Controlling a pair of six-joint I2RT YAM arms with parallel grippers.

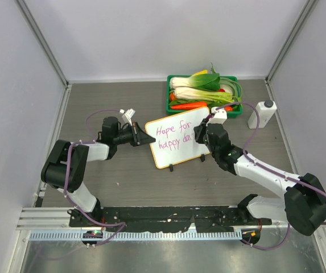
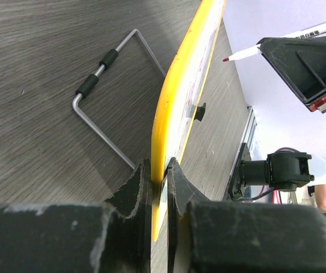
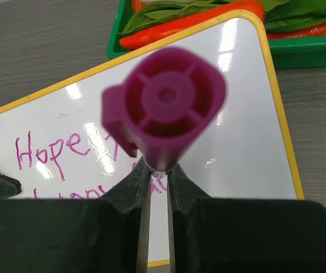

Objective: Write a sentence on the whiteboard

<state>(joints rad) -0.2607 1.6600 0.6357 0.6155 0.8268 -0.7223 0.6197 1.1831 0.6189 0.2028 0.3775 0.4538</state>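
From the left: my left gripper point(image 1: 148, 139) is clamped on the left edge of the whiteboard point(image 1: 177, 156), which stands between both arms. Its pink sentence point(image 1: 173, 135) is partly hidden by my right gripper point(image 1: 201, 136), closed around a magenta marker point(image 3: 165, 108). The green vegetable tray point(image 1: 169, 102) sits just behind, with a white bottle point(image 1: 263, 114) far right.
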